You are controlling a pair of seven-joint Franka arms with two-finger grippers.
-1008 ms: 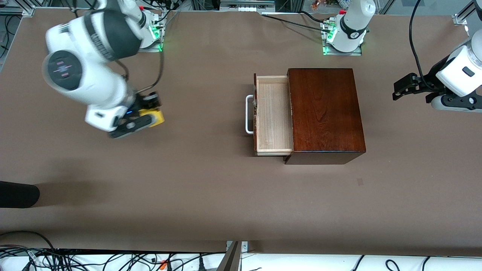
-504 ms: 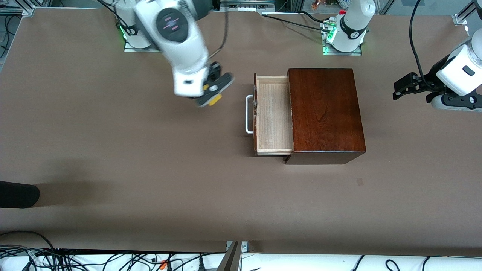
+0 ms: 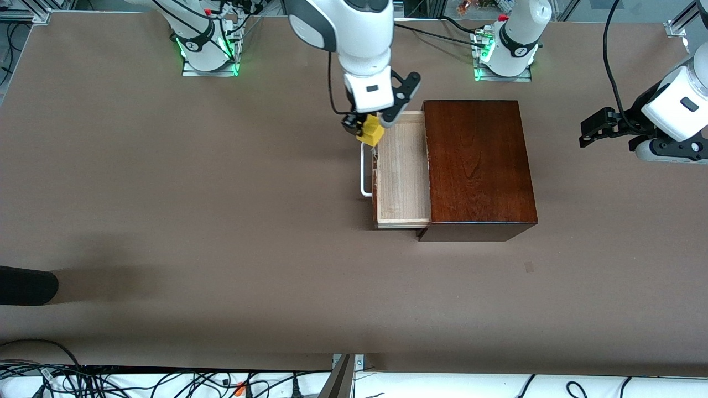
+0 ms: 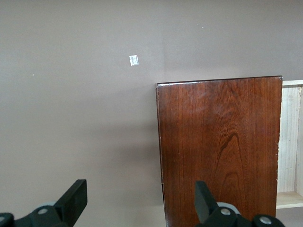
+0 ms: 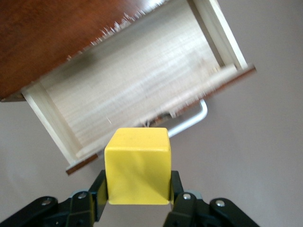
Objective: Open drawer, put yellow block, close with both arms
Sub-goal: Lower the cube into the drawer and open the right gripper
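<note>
Front view, scanning from the right arm's end of the desk to the left arm's end:

- Right arm reaches in from its green-lit base (image 3: 207, 47) at the desk's top edge. Right gripper (image 3: 371, 130) is clenched on the yellow block (image 3: 372, 131), both in the air over the drawer's front edge and the upper end of its handle. In the right wrist view the block (image 5: 137, 165) sits squarely between the 2 fingers (image 5: 176, 191), with the drawer tray below it.
- Drawer (image 3: 402, 168) is pulled out toward the right arm's end. The pale-wood tray holds nothing. The white U-shaped handle (image 3: 365, 171) is on its dark front.
- Wooden box (image 3: 478, 166) sits a little toward the left arm's end from the desk's middle, closer to the top edge than to the edge by the front camera. The drawer sticks out of its side.
- Small pale mark (image 3: 529, 267) on the desk surface, nearer the front camera than the box.
- Left arm waits at the left arm's end of the desk. Left gripper (image 3: 594, 127) hangs in the air over bare desk, well apart from the box. Left wrist view shows its fingers (image 4: 73, 201) spread wide, released, gripping nothing.
</note>
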